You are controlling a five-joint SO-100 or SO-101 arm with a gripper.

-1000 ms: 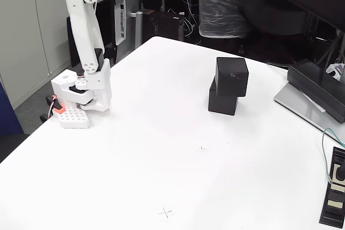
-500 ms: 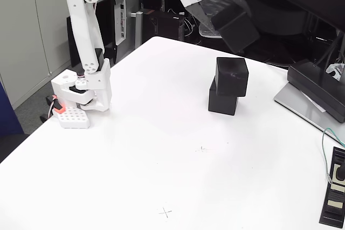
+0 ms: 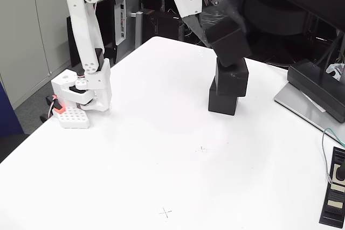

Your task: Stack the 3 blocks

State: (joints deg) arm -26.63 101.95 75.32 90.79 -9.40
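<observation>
No legible text, perhaps from blur

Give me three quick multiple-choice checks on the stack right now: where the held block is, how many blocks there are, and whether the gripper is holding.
1. Where is the top block?
A. flat on the table
B. tilted, just over the middle block
C. beside the arm's base

2. How many black blocks?
A. two
B. three
C. four

3. The gripper is:
A. open, empty
B. shut on the top block
C. resting on the table

1 B: it hangs tilted above the two stacked blocks.
2 B: bottom block, middle, top.
3 B: the fingers clasp it.
</observation>
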